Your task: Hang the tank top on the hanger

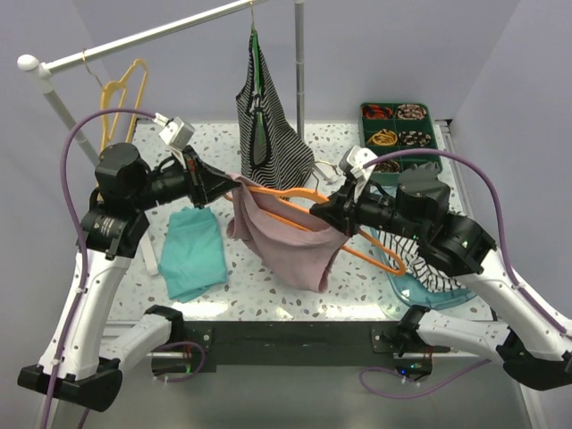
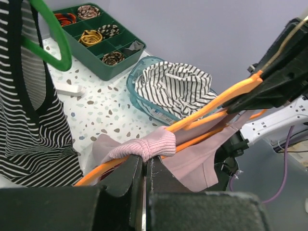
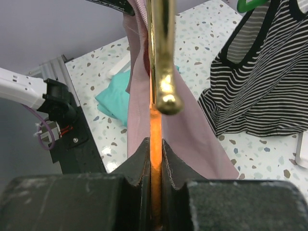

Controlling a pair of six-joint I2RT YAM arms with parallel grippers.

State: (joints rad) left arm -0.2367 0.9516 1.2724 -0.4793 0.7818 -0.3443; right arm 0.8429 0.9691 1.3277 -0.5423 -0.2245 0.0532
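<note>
Left gripper (image 1: 223, 189) is clenched on the pink top's (image 1: 290, 246) bunched strap where it wraps the hanger (image 2: 211, 105). Right gripper (image 1: 319, 211) clamps the hanger below its hook. The pink top drapes from it, above the table (image 1: 259, 290).

Mauve-pink tank top (image 1: 286, 246); orange hanger (image 1: 284, 190); black-and-white striped top (image 1: 268, 125); teal cloth (image 1: 195, 250); speckled table (image 1: 207, 145).

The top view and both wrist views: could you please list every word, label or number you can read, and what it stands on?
None: no readable text, label or number shows on the tank top, hanger, striped top, green tray or arms.
</note>
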